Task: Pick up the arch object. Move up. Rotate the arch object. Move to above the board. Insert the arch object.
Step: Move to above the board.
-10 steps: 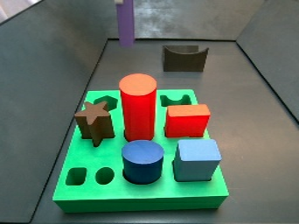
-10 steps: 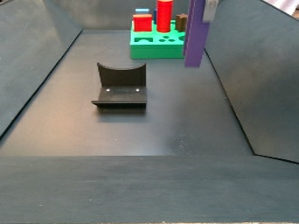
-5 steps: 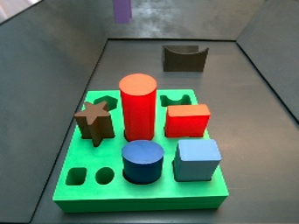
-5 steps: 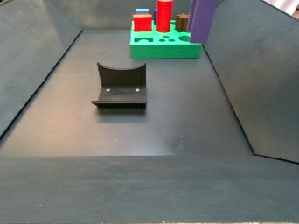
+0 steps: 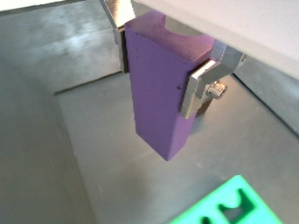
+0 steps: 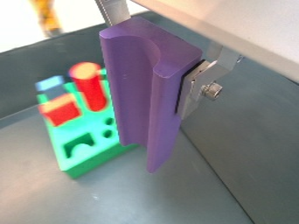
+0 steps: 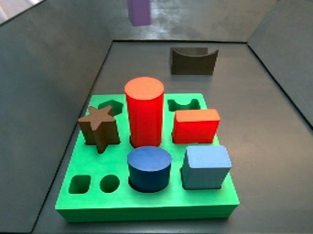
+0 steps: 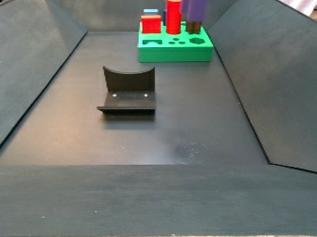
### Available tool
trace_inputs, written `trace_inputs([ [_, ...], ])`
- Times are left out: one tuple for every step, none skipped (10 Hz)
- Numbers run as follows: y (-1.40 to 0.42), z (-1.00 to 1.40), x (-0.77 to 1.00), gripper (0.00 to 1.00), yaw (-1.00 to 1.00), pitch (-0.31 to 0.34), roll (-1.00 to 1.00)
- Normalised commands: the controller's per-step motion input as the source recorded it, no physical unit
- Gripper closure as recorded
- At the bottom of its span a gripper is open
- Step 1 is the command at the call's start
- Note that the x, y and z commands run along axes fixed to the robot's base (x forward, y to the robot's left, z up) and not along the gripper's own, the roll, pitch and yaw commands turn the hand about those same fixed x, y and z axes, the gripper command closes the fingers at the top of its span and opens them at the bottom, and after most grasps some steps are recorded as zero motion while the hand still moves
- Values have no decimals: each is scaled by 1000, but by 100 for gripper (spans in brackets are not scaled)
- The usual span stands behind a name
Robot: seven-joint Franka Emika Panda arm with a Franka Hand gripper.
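Observation:
My gripper [image 5: 158,79] is shut on the arch object [image 5: 158,109], a tall purple block with a curved notch at its held end. Both wrist views show it, and it hangs from the gripper [image 6: 146,79] well above the floor. One silver finger [image 6: 193,87] presses its side. In both side views only the lower end of the arch object [image 7: 139,11] shows at the upper edge, high above the back of the bin; the gripper itself is out of frame there. The green board [image 7: 73,208] lies on the floor, apart from the arch object [image 8: 198,9], and shows in the wrist views [image 6: 87,159].
On the board stand a red cylinder [image 7: 145,110], a red cube [image 7: 196,125], a blue cylinder [image 7: 149,169], a light blue cube [image 7: 208,167] and a brown star [image 7: 99,126]. A dark block with a U-shaped notch [image 8: 128,91] sits on the floor. Grey walls enclose the bin.
The arch object has risen in the gripper; a second ago it hung down into both side views, now only its lower end shows at their upper edge. Nothing else moved.

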Motion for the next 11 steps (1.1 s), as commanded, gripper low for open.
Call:
trace_inputs([
  [-1000,248,402,100,1000,74,71],
  [-1000,253,419,100,1000,89,71],
  [-1000,256,429,100,1000,95,71],
  [-1000,261,458,100,1000,111,76],
  [-950,252,460,100,1000,122,80],
  [-591,164,322,100,1000,140,89],
  [-429,120,256,100,1000,147,89],
  [-172,57,125,100,1000,160,89],
  [-116,42,96,100,1000,164,91],
  [-72,28,74,100,1000,178,96],
  [-62,23,78,100,1000,188,100],
])
